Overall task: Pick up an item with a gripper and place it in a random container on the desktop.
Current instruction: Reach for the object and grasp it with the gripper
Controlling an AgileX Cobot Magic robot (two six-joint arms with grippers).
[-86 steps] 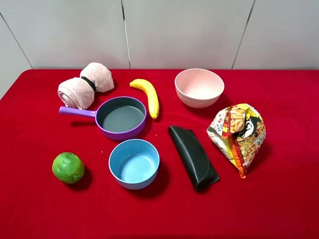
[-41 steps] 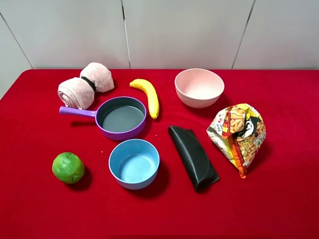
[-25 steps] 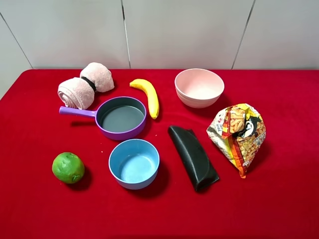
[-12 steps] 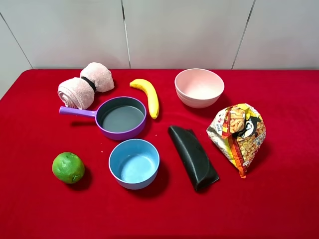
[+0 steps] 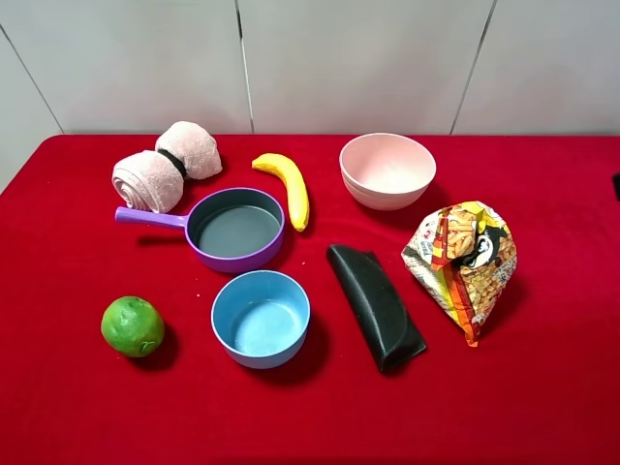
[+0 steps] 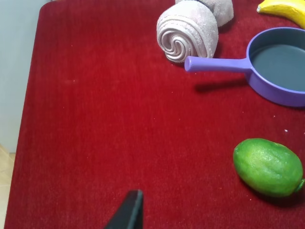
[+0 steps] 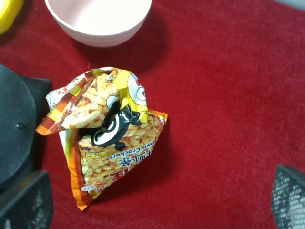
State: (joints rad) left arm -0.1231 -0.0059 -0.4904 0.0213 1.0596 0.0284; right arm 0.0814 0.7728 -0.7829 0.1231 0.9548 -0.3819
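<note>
The snack bag (image 5: 463, 260) lies on the red desktop (image 5: 542, 397) at the right, printed in yellow, orange and red. In the right wrist view the bag (image 7: 112, 138) sits below my right gripper (image 7: 157, 205), whose two mesh fingertips (image 7: 24, 200) stand wide apart and empty. The purple pan (image 5: 232, 260) with its grey inside stands left of centre, handle pointing left. It also shows in the left wrist view (image 6: 281, 93). Of the left gripper only one dark fingertip (image 6: 129, 210) shows, above bare cloth at the left.
A pink bowl (image 5: 387, 170) stands behind the bag. A black pouch (image 5: 376, 305) lies to the bag's left. A blue bowl (image 5: 260, 318), a lime (image 5: 132, 326), a banana (image 5: 286, 186) and a rolled pink towel (image 5: 165, 167) surround the pan.
A small dark sliver has appeared at the right edge of the exterior view. Nothing on the table has moved.
</note>
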